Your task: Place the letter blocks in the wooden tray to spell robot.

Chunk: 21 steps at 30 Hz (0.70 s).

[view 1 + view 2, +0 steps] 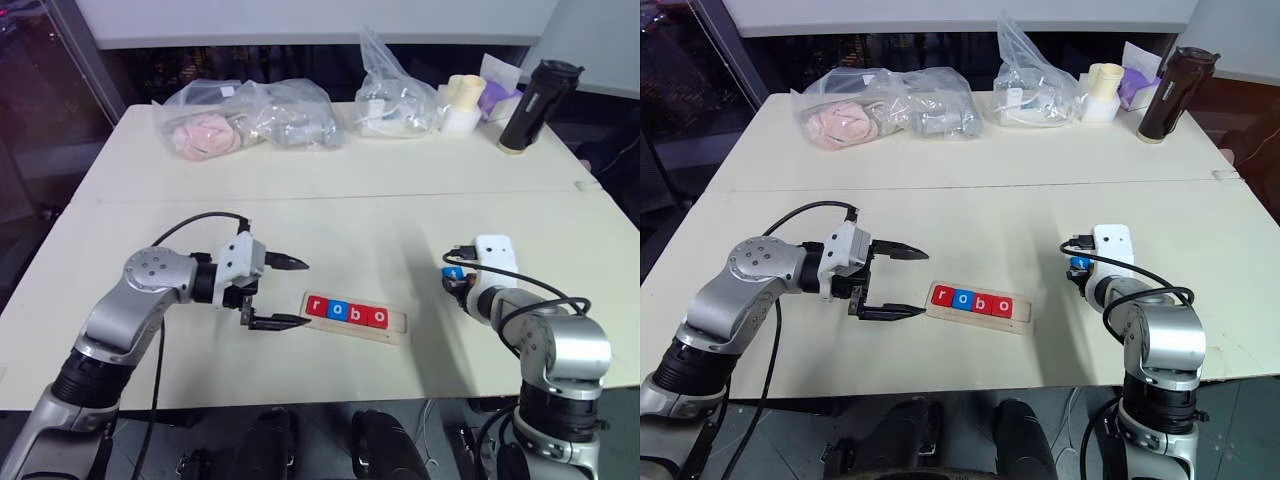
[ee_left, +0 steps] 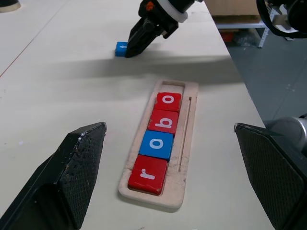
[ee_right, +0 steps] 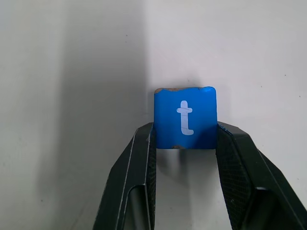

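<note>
Judging by its small, hard-edged cube shape, the blue t block (image 3: pixel 185 117) should be light, stiff and slick-faced; the right end effector (image 3: pixel 185 139) is clenched on its two opposite sides, well right of the wooden tray (image 1: pixel 395 330). Left end effector (image 1: pixel 290 292) hangs released over the pale matte surface (image 1: pixel 330 220), bags and a bottle far behind.

Cream worktop (image 1: pixel 350 215); pale tan wooden tray (image 2: pixel 188 143) holding a red r block (image 2: pixel 148 174), blue o block (image 2: pixel 157 144), red b block (image 2: pixel 164 121), red o block (image 2: pixel 168 101); blue t block (image 3: pixel 185 117), white lettering; black pincer fingers (image 3: pixel 129 182).
</note>
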Each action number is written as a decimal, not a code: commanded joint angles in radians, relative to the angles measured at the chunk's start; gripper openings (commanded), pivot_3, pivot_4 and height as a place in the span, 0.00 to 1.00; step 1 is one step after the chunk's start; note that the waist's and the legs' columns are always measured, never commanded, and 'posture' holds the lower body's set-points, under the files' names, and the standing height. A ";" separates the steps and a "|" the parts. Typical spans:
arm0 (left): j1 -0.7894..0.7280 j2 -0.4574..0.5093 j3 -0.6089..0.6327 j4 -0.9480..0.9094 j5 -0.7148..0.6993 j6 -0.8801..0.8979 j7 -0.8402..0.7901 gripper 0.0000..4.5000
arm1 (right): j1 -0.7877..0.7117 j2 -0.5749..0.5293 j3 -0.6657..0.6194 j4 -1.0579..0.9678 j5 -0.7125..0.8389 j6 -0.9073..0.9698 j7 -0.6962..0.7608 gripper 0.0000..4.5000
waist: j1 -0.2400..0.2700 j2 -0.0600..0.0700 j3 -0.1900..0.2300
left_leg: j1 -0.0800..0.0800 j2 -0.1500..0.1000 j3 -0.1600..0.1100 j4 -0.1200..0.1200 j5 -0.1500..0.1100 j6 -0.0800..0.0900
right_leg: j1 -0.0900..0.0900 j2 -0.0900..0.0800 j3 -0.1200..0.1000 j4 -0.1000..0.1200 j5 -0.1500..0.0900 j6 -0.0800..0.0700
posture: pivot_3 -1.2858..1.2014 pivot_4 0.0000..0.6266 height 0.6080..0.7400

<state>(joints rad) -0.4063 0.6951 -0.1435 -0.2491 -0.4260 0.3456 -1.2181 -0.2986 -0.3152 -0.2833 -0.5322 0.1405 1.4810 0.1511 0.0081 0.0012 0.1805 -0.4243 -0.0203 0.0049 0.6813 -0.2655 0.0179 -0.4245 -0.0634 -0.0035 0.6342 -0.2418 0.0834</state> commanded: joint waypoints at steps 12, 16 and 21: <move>0.002 -0.007 -0.004 -0.025 -0.008 -0.014 -0.008 1.00 | 0.295 0.127 -0.050 -0.462 0.097 0.133 -0.037 0.25 | -0.006 0.000 0.000 | 0.001 0.001 0.000 0.000 0.001 0.000 | 0.000 0.000 0.000 0.000 -0.001 -0.002 | 0.52 0.24 1.00; 0.000 -0.010 -0.004 -0.024 -0.007 -0.014 -0.011 1.00 | 0.304 0.144 -0.043 -0.451 0.097 0.133 -0.060 0.25 | -0.008 0.000 0.000 | 0.001 0.001 0.000 0.000 0.001 0.000 | 0.000 0.000 0.000 0.000 -0.002 -0.003 | 0.52 0.24 1.00; 0.000 -0.012 -0.003 -0.023 -0.005 -0.013 -0.009 1.00 | 0.290 0.054 -0.029 -0.437 0.138 0.133 -0.017 0.81 | -0.012 0.000 0.000 | 0.001 0.001 0.000 0.000 0.001 0.000 | 0.000 -0.001 0.000 0.000 -0.002 -0.003 | 0.52 0.24 1.00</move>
<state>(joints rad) -0.3987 0.6855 -0.1497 -0.2517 -0.4257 0.3428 -1.2281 -0.0003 -0.2273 -0.3123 -0.9481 0.2518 1.6074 0.1090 -0.0035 0.0012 0.1805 -0.4232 -0.0192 0.0046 0.6813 -0.2645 0.0180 -0.4241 -0.0641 -0.0033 0.6342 -0.2434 0.0809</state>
